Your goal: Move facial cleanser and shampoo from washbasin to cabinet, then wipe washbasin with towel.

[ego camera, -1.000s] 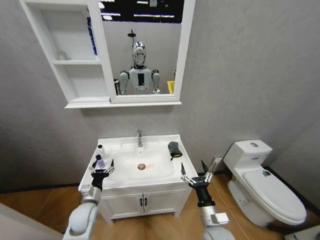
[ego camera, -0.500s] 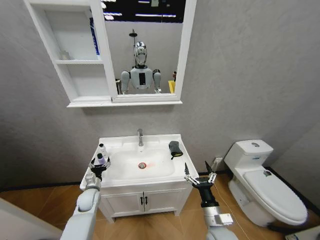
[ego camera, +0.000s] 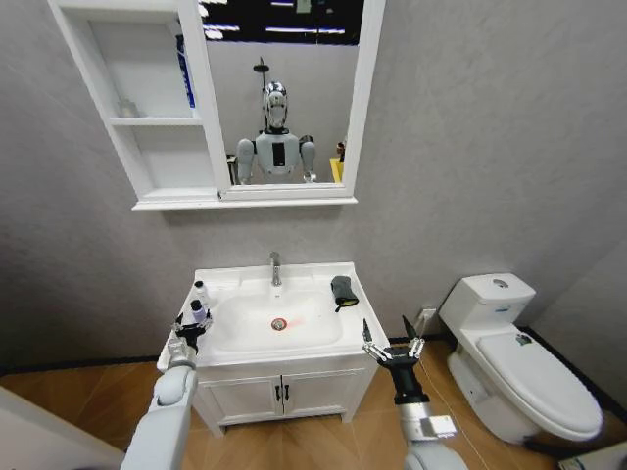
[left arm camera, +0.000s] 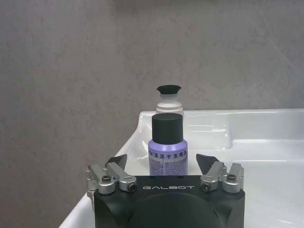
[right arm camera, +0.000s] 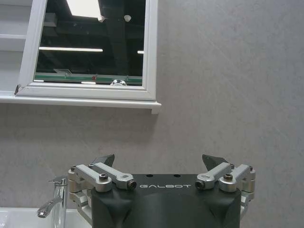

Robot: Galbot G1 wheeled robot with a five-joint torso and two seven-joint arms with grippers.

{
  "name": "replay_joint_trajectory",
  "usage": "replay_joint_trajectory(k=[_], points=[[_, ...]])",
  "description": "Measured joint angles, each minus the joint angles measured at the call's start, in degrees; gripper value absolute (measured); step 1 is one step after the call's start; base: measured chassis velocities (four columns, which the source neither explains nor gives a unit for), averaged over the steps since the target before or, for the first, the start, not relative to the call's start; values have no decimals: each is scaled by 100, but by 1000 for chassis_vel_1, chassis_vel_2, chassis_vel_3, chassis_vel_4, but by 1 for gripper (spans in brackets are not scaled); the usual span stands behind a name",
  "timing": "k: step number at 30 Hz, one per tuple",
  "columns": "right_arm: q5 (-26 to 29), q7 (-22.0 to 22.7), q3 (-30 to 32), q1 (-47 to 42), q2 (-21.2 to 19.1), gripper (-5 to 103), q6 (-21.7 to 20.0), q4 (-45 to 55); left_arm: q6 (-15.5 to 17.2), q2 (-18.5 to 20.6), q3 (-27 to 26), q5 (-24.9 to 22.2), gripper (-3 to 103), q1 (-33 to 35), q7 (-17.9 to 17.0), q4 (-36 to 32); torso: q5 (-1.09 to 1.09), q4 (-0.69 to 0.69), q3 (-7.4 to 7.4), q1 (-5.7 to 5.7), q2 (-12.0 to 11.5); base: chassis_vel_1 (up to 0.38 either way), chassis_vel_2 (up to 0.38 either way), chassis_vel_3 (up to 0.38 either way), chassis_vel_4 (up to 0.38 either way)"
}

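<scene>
Two small bottles stand on the left rim of the white washbasin (ego camera: 309, 331): a purple one with a black cap (ego camera: 196, 311) (left arm camera: 167, 153) and, behind it, a white one with a black cap (ego camera: 200, 292) (left arm camera: 169, 100). I cannot tell which is the facial cleanser and which the shampoo. My left gripper (ego camera: 191, 328) (left arm camera: 162, 161) is open, its fingers on either side of the purple bottle and apart from it. The dark towel (ego camera: 343, 291) lies on the basin's right rim. The cabinet (ego camera: 147, 127) hangs up on the left. My right gripper (ego camera: 392, 343) (right arm camera: 161, 161) hovers open before the basin's right corner.
A chrome tap (ego camera: 275, 268) (right arm camera: 56, 199) stands at the basin's back, with a mirror (ego camera: 284, 98) above it. The cabinet's top shelf holds a blue item (ego camera: 182, 70). A white toilet (ego camera: 519, 367) stands to the right. A low two-door cupboard (ego camera: 279, 397) sits under the basin.
The camera shifted slightly. My left gripper has moved forward over the basin's left rim until its fingers flank the purple bottle. The right gripper has held its place.
</scene>
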Motion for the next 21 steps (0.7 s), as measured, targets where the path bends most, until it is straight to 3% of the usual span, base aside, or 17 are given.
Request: replay_joint_trajectory(k=[7,10,11,16,21], points=[[0,50,21,52,1,100,-18,-19,18,5,-10,-125,57,-52,77,135,0,1,0,0,0,0,0,0,0],[1,59,23,63,1,100,-22,-29,19,10,-11,-129,51,-39,99,130,0,0,0,0,0,0,0,0,0],[2,68,23,69,2,100,-24,-39,20,23,-11,-129,43,-23,117,112,0,0,0,0,0,0,0,0,0],[4,80,17,77,17,100,-26,-60,20,81,-29,-132,42,30,128,30,-1,0,0,0,-1,0,0,0,0],[6,92,-4,112,19,100,-27,-94,169,539,-14,-348,42,247,122,-634,0,0,-1,0,0,0,0,0,0]])
